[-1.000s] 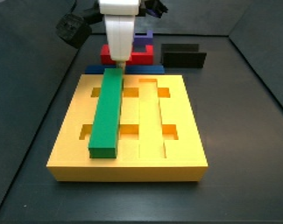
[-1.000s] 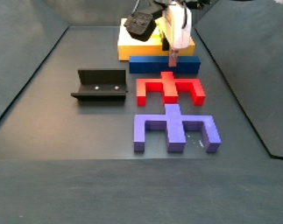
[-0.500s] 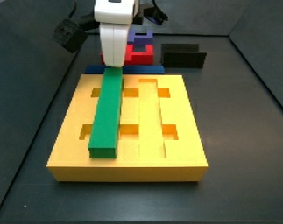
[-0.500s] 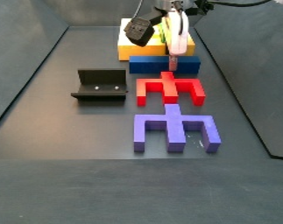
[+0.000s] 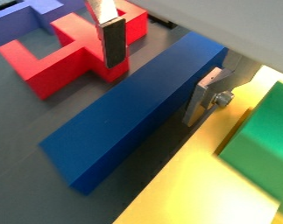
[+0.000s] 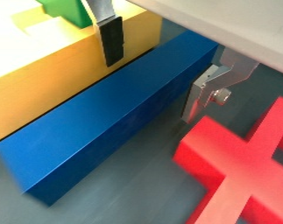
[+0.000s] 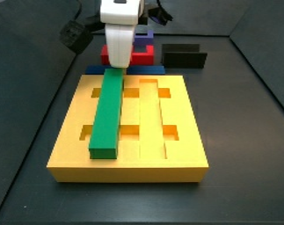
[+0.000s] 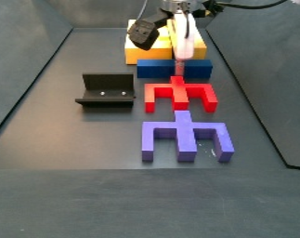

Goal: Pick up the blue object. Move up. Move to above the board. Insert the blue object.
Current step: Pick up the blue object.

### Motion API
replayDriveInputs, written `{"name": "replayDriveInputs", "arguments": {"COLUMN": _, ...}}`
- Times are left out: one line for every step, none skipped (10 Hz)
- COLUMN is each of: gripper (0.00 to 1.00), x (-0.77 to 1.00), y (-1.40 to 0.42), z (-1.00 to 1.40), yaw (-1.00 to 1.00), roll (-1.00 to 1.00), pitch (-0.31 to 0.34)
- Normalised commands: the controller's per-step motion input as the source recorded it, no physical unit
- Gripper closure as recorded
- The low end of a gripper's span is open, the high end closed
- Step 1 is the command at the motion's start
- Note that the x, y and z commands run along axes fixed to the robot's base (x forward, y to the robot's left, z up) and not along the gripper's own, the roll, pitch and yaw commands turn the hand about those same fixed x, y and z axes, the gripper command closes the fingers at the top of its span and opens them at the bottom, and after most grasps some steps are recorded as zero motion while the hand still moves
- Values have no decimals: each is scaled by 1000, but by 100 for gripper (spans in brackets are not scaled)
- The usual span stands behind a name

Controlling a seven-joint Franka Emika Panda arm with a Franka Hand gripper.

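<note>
The blue object [image 5: 131, 114] is a long dark-blue bar lying flat on the floor between the yellow board [image 5: 214, 188] and a red piece [image 5: 74, 61]. It also shows in a wrist view [image 6: 109, 114] and in both side views [image 8: 175, 69] [image 7: 152, 67]. My gripper [image 5: 155, 74] is open and low over the bar, one finger on each long side, with a small gap at each. One finger [image 6: 110, 39] stands between bar and board [image 6: 44, 70]. The gripper also shows in both side views [image 7: 118, 54] [image 8: 179, 58]. The grooved board [image 7: 168, 123] holds a green bar [image 7: 109, 110].
The red piece [image 8: 179, 93] lies close beside the blue bar, with a purple notched piece [image 8: 186, 138] further out. The dark fixture [image 8: 105, 90] stands to one side on the floor [image 8: 65, 130]. Dark walls enclose the workspace.
My gripper has moved slightly down over the blue bar and stays low and open. The bar has not moved.
</note>
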Motion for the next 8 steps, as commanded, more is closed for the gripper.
{"name": "replayDriveInputs", "arguments": {"gripper": 0, "x": 169, "y": 0, "z": -206, "yaw": 0, "roll": 1, "pitch": 0}}
{"name": "replayDriveInputs", "arguments": {"gripper": 0, "x": 0, "y": 0, "z": -274, "yaw": 0, "roll": 29, "pitch": 0}}
{"name": "replayDriveInputs", "arguments": {"gripper": 0, "x": 14, "y": 0, "z": -294, "yaw": 0, "roll": 33, "pitch": 0}}
{"name": "replayDriveInputs", "arguments": {"gripper": 0, "x": 311, "y": 0, "z": -209, "yaw": 0, "roll": 11, "pitch": 27}}
{"name": "replayDriveInputs", "arguments": {"gripper": 0, "x": 491, "y": 17, "z": -211, "yaw": 0, "roll": 0, "pitch": 69}}
{"name": "replayDriveInputs", "arguments": {"gripper": 0, "x": 377, "y": 20, "z": -223, "yaw": 0, "roll": 4, "pitch": 53}}
{"name": "replayDriveInputs", "arguments": {"gripper": 0, "x": 94, "y": 17, "z": -231, "yaw": 0, "roll": 41, "pitch": 20}}
{"name": "replayDriveInputs", "arguments": {"gripper": 0, "x": -143, "y": 89, "z": -311, "yaw": -146, "roll": 100, "pitch": 0}}
